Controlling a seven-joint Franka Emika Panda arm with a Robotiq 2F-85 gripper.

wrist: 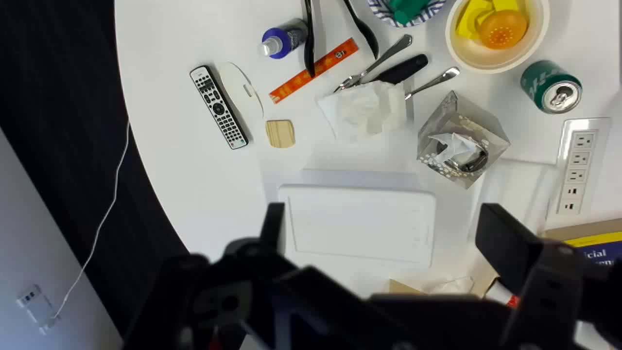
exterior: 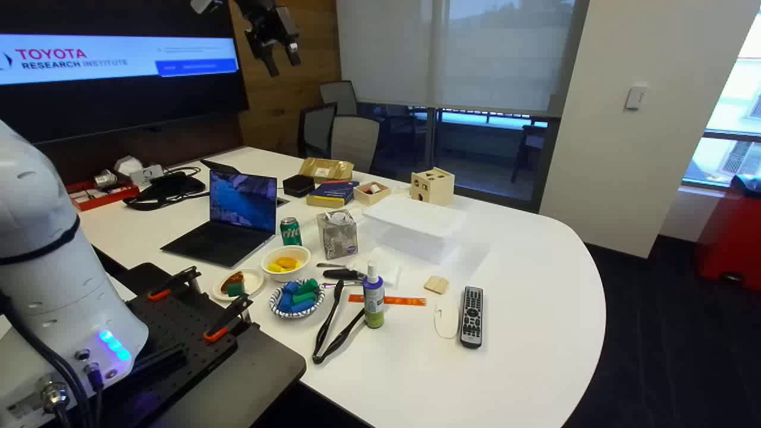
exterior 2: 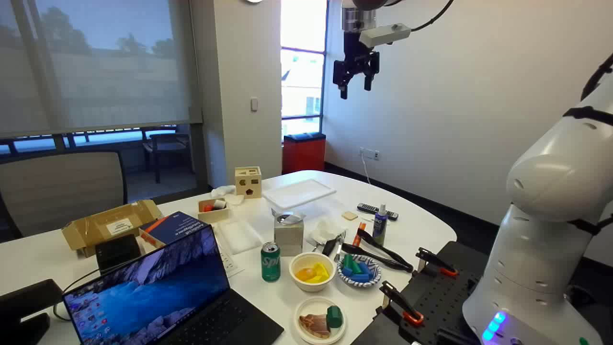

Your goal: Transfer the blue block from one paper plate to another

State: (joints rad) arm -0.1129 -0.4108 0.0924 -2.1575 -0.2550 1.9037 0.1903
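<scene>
Hand (exterior 2: 356, 92) high above the tabletop (exterior: 535, 297), pointing down, its two blocky black fingers (wrist: 508, 240) spread well apart. The arm (exterior 2: 541, 191), smooth and white with black straps (exterior 2: 586, 115), rises next to a perforated black board (exterior 2: 440, 297), its upper part running out of frame in both exterior views. In the wrist view a white lid (wrist: 359, 226) shows between the fingers, flat and rectangular with rounded corners. Next comes the tissue box (wrist: 478, 121), shiny silver, a thin white tissue (wrist: 454, 145) sticking out of its top; then the can (wrist: 540, 82), a green metal cylinder, and a deep cream bowl (exterior 2: 310, 286) of bright yellow pieces (exterior 2: 320, 273). Farther off, the patterned plate (exterior 2: 360, 284) — blue zigzags round a dished rim — holds the blue blocks (exterior: 285, 302), chunky and plain, heaped with green ones (exterior: 305, 296). They lie far below the hand and well off to its side; at the top edge of the wrist view, green from that heap shows. Which blue block the task means, I cannot tell. Farthest, on a round cream plate (exterior 2: 316, 306), a dark green block (exterior 2: 334, 316), faceted, sits beside a wrinkled brown piece (exterior 2: 314, 326).
</scene>
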